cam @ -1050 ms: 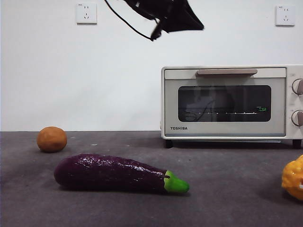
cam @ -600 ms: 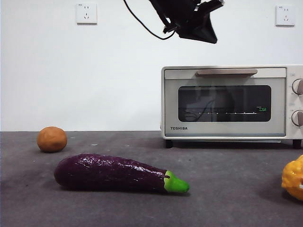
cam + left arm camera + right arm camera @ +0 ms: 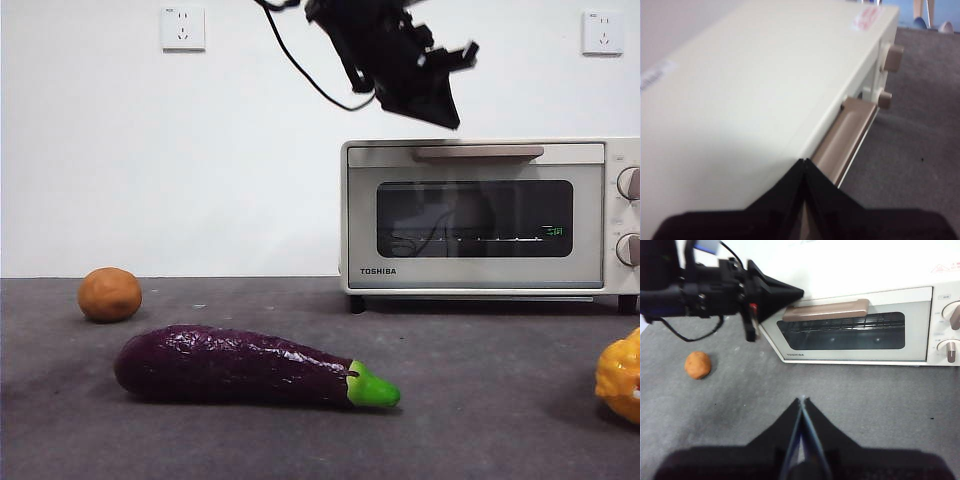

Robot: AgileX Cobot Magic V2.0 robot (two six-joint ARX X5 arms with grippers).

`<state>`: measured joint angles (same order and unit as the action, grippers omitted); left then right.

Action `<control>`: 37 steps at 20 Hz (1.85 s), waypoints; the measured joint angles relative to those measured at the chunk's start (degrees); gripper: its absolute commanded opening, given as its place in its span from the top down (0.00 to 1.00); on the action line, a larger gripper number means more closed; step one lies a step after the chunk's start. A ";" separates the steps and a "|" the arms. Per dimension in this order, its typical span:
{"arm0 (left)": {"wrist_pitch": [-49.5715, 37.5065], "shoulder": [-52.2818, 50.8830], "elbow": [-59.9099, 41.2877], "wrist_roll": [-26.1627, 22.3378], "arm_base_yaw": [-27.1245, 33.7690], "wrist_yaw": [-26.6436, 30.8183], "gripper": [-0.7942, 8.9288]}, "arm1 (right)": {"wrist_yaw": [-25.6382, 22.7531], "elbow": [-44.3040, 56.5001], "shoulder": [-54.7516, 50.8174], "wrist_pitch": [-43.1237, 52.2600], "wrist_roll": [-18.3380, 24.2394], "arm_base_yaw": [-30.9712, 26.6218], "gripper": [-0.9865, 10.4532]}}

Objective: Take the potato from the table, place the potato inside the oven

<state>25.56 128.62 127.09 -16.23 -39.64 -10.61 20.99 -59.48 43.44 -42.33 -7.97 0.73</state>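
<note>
Orange-brown potato [image 3: 110, 294], cream-white oven [image 3: 490, 215] with dark glass, beige handle [image 3: 479, 153], purple green-tipped eggplant [image 3: 250, 366], speckled dark grey table [image 3: 480, 400]

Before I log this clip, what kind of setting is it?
Probably a staged tabletop test bench, not a real kitchen: a cream-white boxy toaster oven and a glossy long purple eggplant sit on a dark grey speckled table before a bare white wall.

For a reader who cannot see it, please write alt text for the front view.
A black left gripper hangs above the closed cream oven, near its beige handle. On the dark grey table lie the potato, far left, a purple eggplant in front, and a yellow-orange item at the right edge.
</note>
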 measured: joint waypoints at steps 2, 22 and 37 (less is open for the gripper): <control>0.31 0.39 0.00 -0.22 0.00 -0.02 0.93 | -0.02 0.00 0.02 -0.04 -0.02 0.00 0.91; 0.37 1.79 0.11 -0.26 1.27 -1.55 0.93 | -0.02 0.00 0.35 -0.02 -0.17 0.00 0.91; 5.03 1.75 1.31 0.83 0.33 -1.99 0.93 | 1.70 0.00 0.20 -0.04 -0.52 0.00 0.91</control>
<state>30.59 130.37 128.40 -15.40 -39.31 -12.60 22.70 -59.48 43.64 -42.37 -8.49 0.73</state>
